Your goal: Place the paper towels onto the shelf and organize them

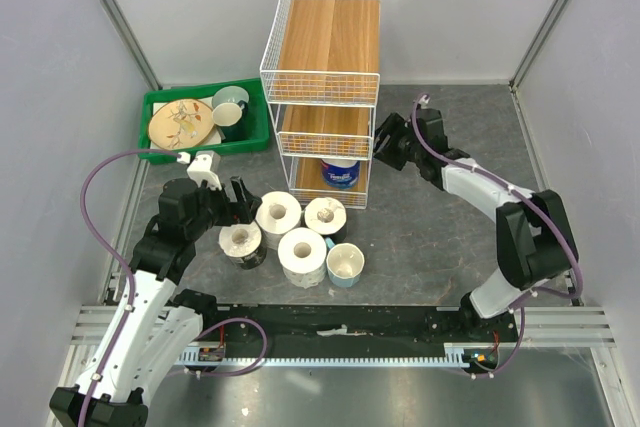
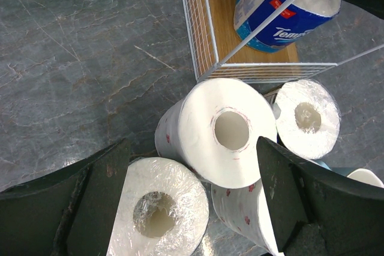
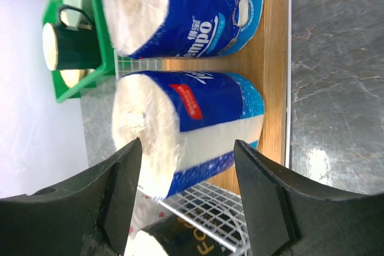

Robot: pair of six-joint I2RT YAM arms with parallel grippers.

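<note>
Left claw [image 1: 238, 209]: hangs spread wide, grasping nothing, straddling a film-wrapped roll [image 2: 159, 214] in the cluster of paper towels [image 1: 302, 255] in the middle of the bench [image 1: 420, 247], just in front of the shelf [image 1: 330, 37] by the far edge. Right claw [image 3: 187, 148]: parted too and empty, tips just short of a blue-wrapped roll [image 3: 204, 112] standing beside its twin [image 3: 180, 10] on the bottom board. Likely trouble on the descent: packed close (four rolls, plus a pale blue cup [image 1: 345, 264] at the near side), so may catch a neighbour with a finger, tip it or shove the cup. May also snag the wire front, or meet the right claw at the shelf's right side. Offers bare bench toward the right and near edges, and two unfilled upper boards.
</note>
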